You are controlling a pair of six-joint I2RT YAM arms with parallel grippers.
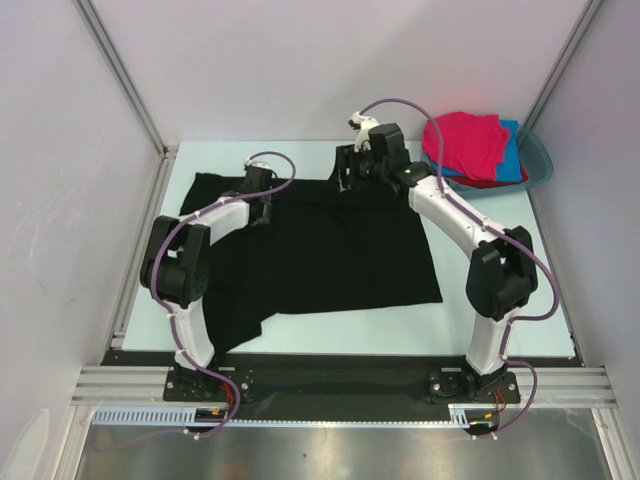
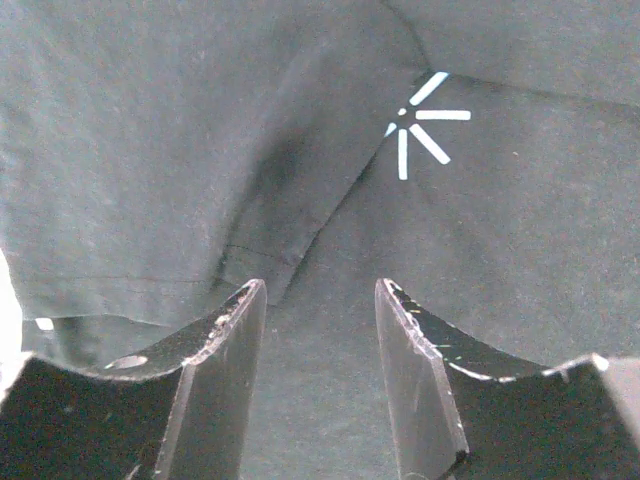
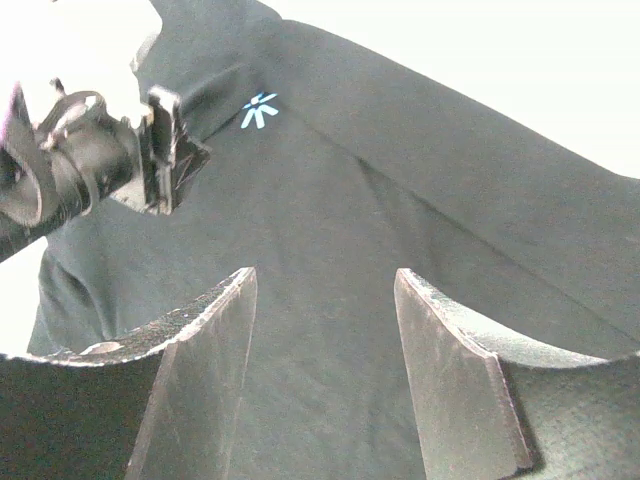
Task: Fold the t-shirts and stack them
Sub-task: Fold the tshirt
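Hovering low over the black shirt (image 1: pixel 330 250), spread across the tabletop (image 1: pixel 500 300). Left hand (image 2: pixel 315 290) released, nothing between the fingers, near the small logo (image 2: pixel 415 125). Right hand (image 3: pixel 325 275) released too, by the shirt's far edge. Heaped in the far-right basin (image 1: pixel 541 150): pink shirt (image 1: pixel 470 140), blue shirt (image 1: pixel 515 160), red shirt (image 1: pixel 490 183).

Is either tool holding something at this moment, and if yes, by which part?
Nothing is held. The left tool and the right tool both stand open over the black shirt, with no cloth pinched in either.
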